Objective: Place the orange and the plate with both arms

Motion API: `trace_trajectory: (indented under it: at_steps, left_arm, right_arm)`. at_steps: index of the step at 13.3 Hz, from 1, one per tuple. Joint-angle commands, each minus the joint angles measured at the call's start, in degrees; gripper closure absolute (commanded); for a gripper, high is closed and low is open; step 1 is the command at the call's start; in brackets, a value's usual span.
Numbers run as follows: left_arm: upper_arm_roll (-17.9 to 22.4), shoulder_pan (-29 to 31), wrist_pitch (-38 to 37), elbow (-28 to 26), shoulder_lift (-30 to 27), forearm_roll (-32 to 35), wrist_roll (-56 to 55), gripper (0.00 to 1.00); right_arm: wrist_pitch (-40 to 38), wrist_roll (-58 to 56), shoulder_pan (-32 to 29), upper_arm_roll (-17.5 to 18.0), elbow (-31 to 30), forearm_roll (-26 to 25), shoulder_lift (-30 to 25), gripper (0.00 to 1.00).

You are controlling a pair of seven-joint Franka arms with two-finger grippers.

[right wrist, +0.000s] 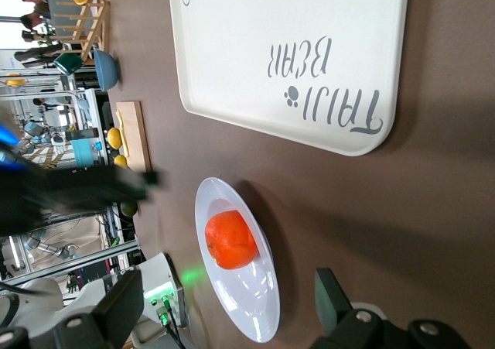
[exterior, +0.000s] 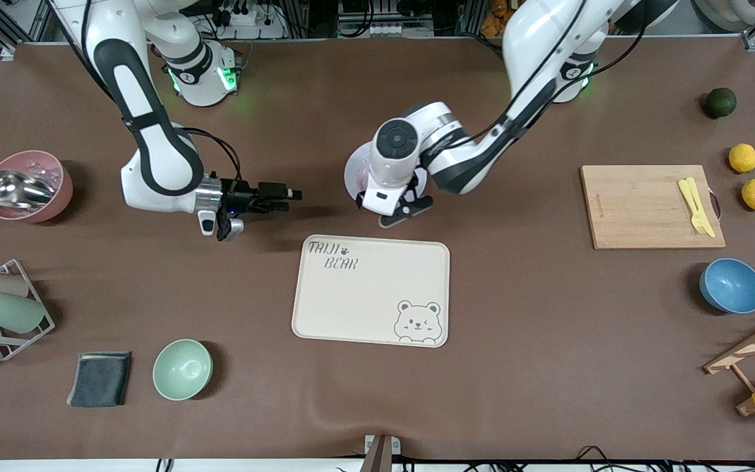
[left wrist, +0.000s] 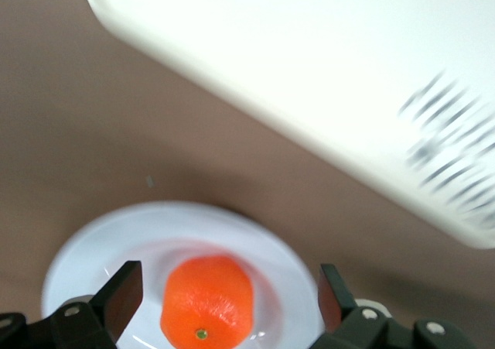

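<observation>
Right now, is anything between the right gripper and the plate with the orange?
Nothing visible. Bare table mat separates the open right gripper from the plate; the orange sits on it, and the open left gripper hovers over it.

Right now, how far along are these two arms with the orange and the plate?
Done: the orange already lies on the plate, which stands on the table just farther from the front camera than the cream tray. In hand: nothing; the left gripper hangs open right over the orange, and the right gripper waits open beside the plate. Probably left: moving the plate onto the tray, which holds nothing.
</observation>
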Motion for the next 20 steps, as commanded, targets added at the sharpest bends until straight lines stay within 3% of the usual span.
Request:
trace_trajectory:
  at_steps: [1, 4, 7, 9, 12, 15, 20]
  left_arm:
    - [-0.7, 6.6, -2.7, -2.2, -11.1, -0.6, 4.0, 0.0]
    - [-0.5, 13.1, -7.4, -0.4, -14.0, -0.8, 15.3, 0.0]
    - [-0.7, 21.6, -16.6, 8.4, -14.2, -2.6, 31.9, 0.0]
    - [-0.7, 26.8, -22.5, 12.9, -14.2, -4.3, 42.4, 0.0]
    - [-0.7, 32.1, -24.9, 13.1, -16.3, -4.5, 52.5, 0.0]
    - [-0.6, 33.8, -30.0, 13.2, -18.4, -4.0, 56.0, 0.0]
    - [-0.2, 35.4, -34.0, 13.3, -21.4, -4.6, 56.1, 0.0]
  right_arm:
    - [3.1, -2.8, 3.8, -0.5, -1.3, 3.9, 0.2, 0.05]
    - [4.9, -4.9, 7.1, -0.5, -1.3, 9.5, 2.3, 0.09]
    - [5.0, -11.7, 9.7, -0.5, -0.9, 17.3, 6.3, 0.1]
    - [4.8, -15.1, 10.1, -0.4, -0.9, 20.1, 8.0, 0.16]
    - [5.0, -15.6, 14.0, -0.4, -0.8, 26.1, 9.1, 0.24]
    - [6.3, -15.7, 16.6, -0.5, -0.6, 29.8, 9.3, 0.3]
    - [7.3, -16.5, 17.3, -0.4, -0.6, 30.7, 9.9, 0.39]
